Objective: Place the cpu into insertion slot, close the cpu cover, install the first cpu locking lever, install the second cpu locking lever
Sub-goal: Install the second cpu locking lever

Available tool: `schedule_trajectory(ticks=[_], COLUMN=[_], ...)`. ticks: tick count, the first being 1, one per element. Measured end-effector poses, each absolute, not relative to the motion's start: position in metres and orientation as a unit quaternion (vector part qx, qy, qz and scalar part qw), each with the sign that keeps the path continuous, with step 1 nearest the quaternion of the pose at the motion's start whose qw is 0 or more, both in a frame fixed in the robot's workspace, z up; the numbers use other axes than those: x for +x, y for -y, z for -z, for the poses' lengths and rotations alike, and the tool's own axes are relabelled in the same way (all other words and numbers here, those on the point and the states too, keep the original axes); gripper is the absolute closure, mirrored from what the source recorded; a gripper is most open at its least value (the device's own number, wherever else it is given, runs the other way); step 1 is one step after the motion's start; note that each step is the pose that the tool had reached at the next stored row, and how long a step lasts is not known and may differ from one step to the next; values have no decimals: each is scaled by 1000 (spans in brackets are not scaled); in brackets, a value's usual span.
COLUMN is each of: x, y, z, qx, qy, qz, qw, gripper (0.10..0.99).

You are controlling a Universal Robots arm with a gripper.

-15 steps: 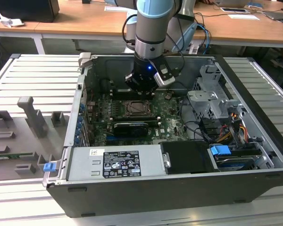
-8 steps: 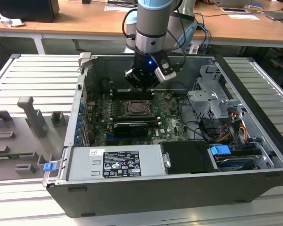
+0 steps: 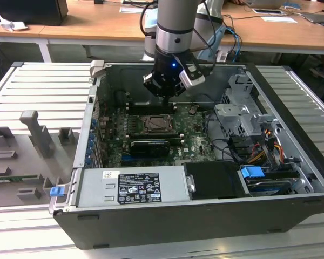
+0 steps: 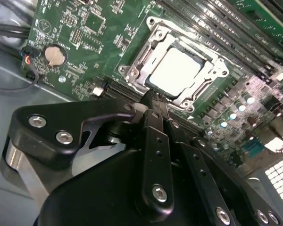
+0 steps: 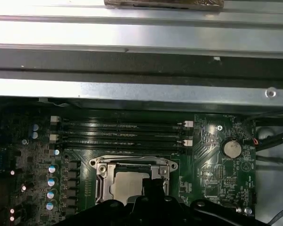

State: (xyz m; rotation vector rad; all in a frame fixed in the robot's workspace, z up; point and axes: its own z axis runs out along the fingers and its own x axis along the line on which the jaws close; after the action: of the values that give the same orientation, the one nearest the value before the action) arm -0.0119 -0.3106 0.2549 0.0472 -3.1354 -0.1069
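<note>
Surface (image 3: 38, 86): grey slatted metal; it carries the open case, with grey moulded holders on the exterior view's left.
Case (image 3: 205, 216): black computer tower lying on its side, lid off, power supply along the near edge, drive cage and cables on the exterior view's right.
Board (image 4: 75, 56): green circuit board on the case floor, with memory slots, a round coin cell (image 4: 55, 55) and a long black card near the socket.
Arm (image 3: 175, 24): comes down from above into the case, over the far part of the board.
Pincer (image 3: 166, 99): black, hanging just above the board near the slot's far side; in the second wrist view its fingers (image 4: 153, 127) lie together, closed on nothing.
Slot (image 3: 157, 125): square socket with a silver rim, mid-board, close under the fingertips.
Cover (image 4: 137, 59): seems to lie flat over the slot, framing the chip, though the angle leaves this unsure.
Cpu (image 4: 175, 71): pale square top seated inside the slot, seen through the cover's window in both wrist views.
</note>
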Motion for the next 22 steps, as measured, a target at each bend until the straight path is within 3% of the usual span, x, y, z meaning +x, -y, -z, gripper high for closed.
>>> schedule_trajectory(ticks=[22], x=[-14], y=[360], z=[-245], qx=[35], qy=[999], qz=[36], qw=[6], gripper=[980])
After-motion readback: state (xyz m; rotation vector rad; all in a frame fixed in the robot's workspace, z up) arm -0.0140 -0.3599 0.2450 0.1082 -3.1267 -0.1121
